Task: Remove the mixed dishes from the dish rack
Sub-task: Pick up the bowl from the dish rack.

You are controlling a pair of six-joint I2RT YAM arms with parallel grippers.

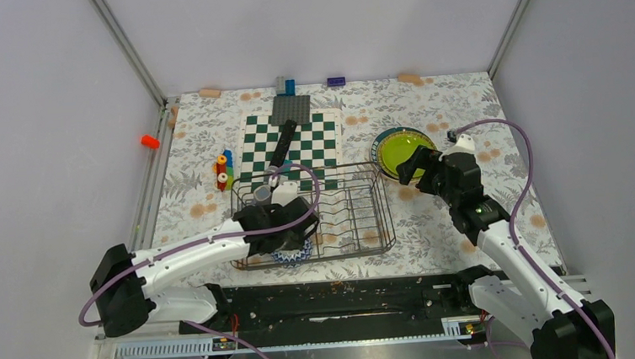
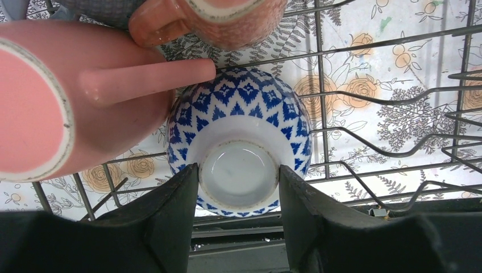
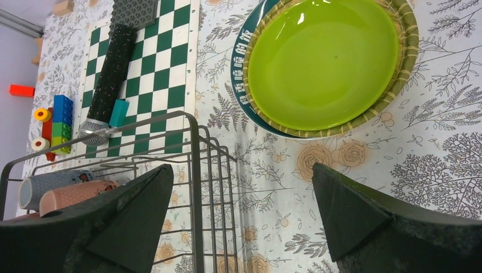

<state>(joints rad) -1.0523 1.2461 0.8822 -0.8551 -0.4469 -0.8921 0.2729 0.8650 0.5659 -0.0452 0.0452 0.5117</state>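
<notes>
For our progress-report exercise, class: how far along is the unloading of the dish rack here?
Done: the lime-green plate, stacked on the teal-rimmed plate outside the dish rack. In hand: the left fingers bracket the foot of the upturned patterned bowl in the rack; a grip isn't clear. Left: the pink mug, salmon mug and grey cup lie in the rack. The right fingers stand open.

Checkered board (image 1: pixel 318 142), toy blocks (image 1: pixel 223 170), floral tablecloth (image 1: pixel 461 102)

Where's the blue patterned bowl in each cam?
Top external: blue patterned bowl at the dish rack's near-left corner, under the left gripper.
Left wrist: bowl centre, upside down, between the fingers.
Right wrist: not in view.
Shared landmark: dish rack, in all three.
</notes>
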